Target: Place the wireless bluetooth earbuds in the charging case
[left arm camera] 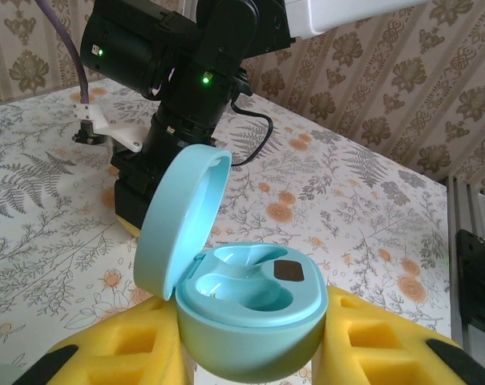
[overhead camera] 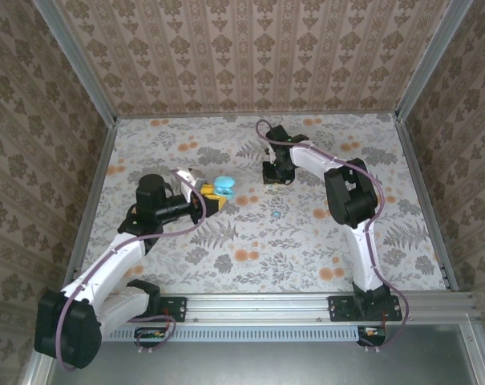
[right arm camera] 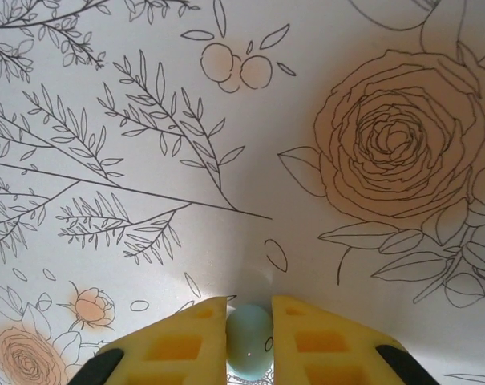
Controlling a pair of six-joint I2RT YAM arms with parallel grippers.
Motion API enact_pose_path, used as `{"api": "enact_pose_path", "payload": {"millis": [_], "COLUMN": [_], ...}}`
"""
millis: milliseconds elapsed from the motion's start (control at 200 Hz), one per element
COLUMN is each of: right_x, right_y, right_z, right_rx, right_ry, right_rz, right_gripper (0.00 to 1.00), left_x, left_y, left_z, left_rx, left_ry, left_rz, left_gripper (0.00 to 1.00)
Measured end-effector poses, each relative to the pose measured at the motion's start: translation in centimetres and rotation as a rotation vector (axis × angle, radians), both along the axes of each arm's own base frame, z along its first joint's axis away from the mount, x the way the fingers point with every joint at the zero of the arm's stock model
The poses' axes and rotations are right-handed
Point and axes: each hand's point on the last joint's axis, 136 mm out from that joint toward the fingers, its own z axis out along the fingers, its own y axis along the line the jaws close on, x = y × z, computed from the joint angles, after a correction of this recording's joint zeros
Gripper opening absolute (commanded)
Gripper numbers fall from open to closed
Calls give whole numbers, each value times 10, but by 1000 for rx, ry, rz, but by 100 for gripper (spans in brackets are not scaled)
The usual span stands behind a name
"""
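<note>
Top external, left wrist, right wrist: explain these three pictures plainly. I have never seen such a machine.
Two white robot arms are bolted at the near edge of a flowered table. The top picture looks down from above and behind them; the other two come from a camera on each wrist. The left fingers, yellow, clamp a turquoise charging case, lid open, hollows empty. The right fingers are shut on one small earbud at the tabletop. A second earbud lies loose on the table.

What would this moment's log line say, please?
left hand: holding open charging case | right hand: shut on earbud | other earbud: on table
</note>
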Motion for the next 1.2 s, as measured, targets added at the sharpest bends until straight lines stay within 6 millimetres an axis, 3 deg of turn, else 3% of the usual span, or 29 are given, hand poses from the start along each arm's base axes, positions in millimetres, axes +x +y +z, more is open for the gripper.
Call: {"api": "enact_pose_path", "payload": {"millis": [120,220,410,555,740,940,1200], "right_x": [-8,-16,-37,-69,-112,-144,-167], "right_y": [1,1,1,9,26,48,72], "right_z": [6,24,97,160,212,241,252], "right_rx": [1,10,44,76,90,88,119], "right_ry": [0,-21,-152,-291,-431,-532,-564], "right_rz": [7,14,32,82,180,284,359], "right_gripper": [14,13,13,13,13,13,13], "left_x": [-1,-2,-2,-2,0,-1,-4], "left_y": [1,1,1,1,-2,-8,-14], "left_z": [2,3,2,1,2,-4,-2], "left_rx": [-1,-4,-6,-10,-15,-9,-17], "left_ry": [-7,-12,-19,-28,-39,-22,-39], "left_rz": [4,4,3,3,-3,-24,-45], "left_gripper": [33,34,34,33,34,33,34]}}
